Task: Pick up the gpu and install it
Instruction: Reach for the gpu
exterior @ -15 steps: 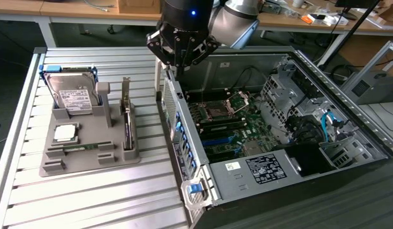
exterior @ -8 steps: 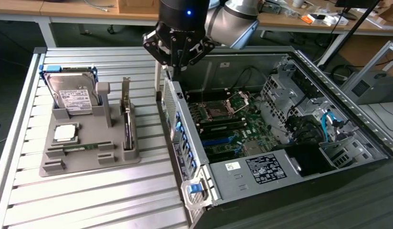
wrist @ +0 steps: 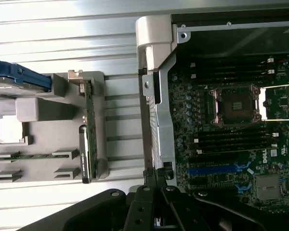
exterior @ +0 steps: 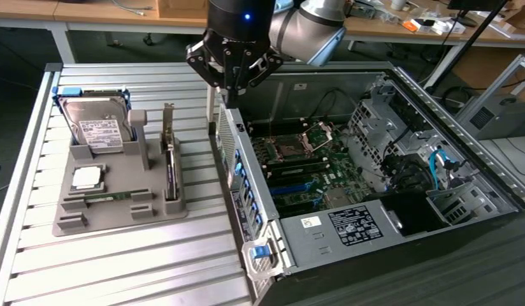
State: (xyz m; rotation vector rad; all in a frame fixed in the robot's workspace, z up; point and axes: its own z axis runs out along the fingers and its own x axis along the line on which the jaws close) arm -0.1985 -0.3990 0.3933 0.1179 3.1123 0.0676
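Gripper (exterior: 229,95) closed on nothing above the computer case (exterior: 242,167) wall.
The gpu (exterior: 170,162) stands on edge in the grey holder (exterior: 118,215), at seven o'clock from the gripper in the exterior view.

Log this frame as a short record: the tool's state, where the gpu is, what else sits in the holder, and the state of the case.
tool: shut, holding nothing, above the case wall beside the holder
gpu: standing on edge in the gray holder, untouched
hard drive: upright in the same holder
memory stick: lying low in the holder
computer case: open, motherboard exposed
task state: gpu not yet picked up
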